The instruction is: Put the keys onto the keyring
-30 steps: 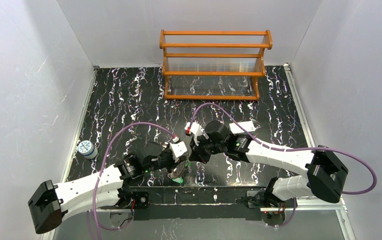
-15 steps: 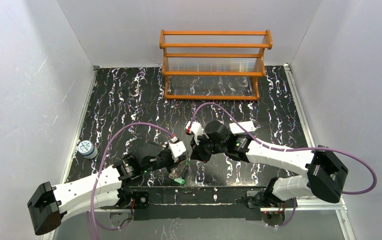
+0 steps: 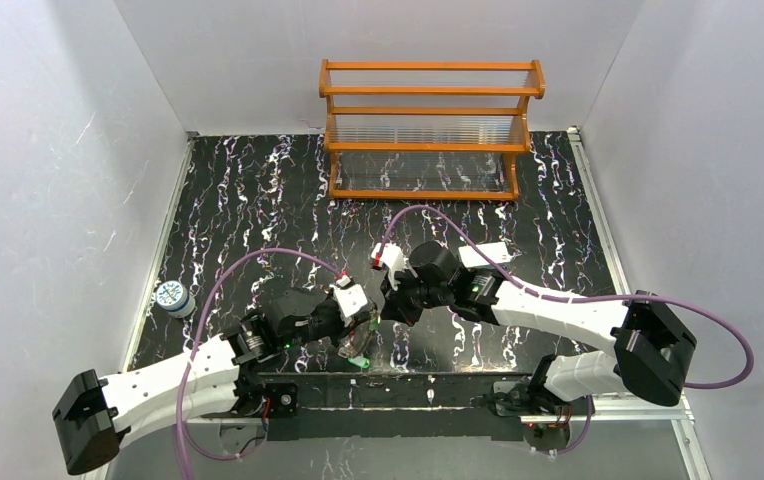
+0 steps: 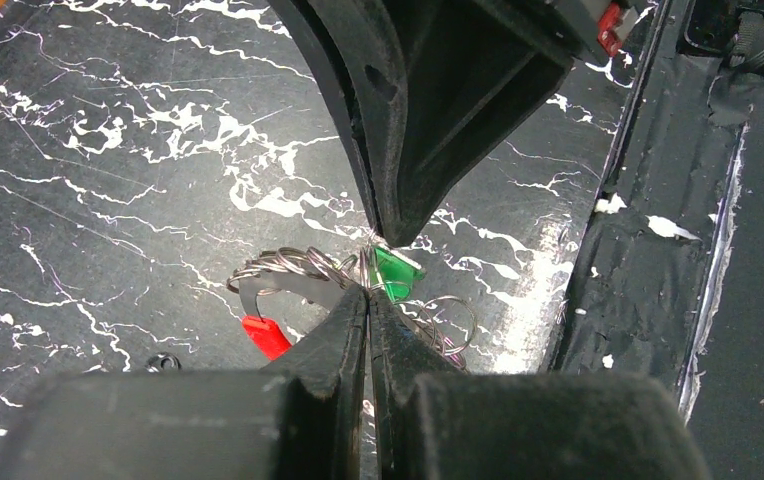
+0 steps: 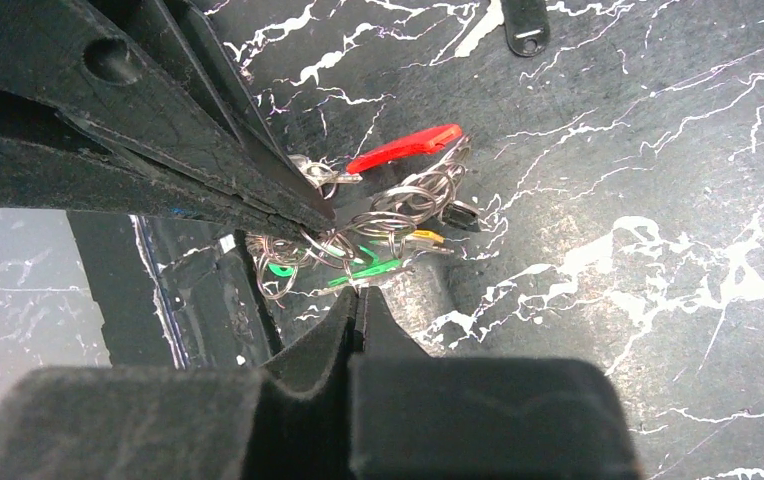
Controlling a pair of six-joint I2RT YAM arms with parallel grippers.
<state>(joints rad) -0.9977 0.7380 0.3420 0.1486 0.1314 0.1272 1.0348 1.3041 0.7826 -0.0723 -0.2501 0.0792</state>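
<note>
The keyring (image 5: 408, 205) is a tangle of thin metal rings with a red tab (image 5: 405, 148). It hangs between my two grippers near the table's front edge. Green keys (image 5: 373, 268) and a yellow key (image 5: 425, 237) sit in the tangle. One green key head (image 4: 395, 272) shows just beyond my left gripper (image 4: 368, 292), which is shut on a wire of the bunch. My right gripper (image 5: 360, 290) comes from the opposite side, shut on another thin ring beside the green key. In the top view the left gripper (image 3: 368, 320) and right gripper (image 3: 383, 312) meet tip to tip above the bunch (image 3: 356, 345).
A wooden rack (image 3: 428, 130) stands at the back of the table. A small white and blue round pot (image 3: 171, 297) sits by the left wall. A black tab (image 5: 526, 25) lies on the marbled surface. The taped front edge (image 4: 658, 250) runs close by.
My left arm has barely moved, with its gripper still shut on the bunch. The right arm has stayed where it was.
</note>
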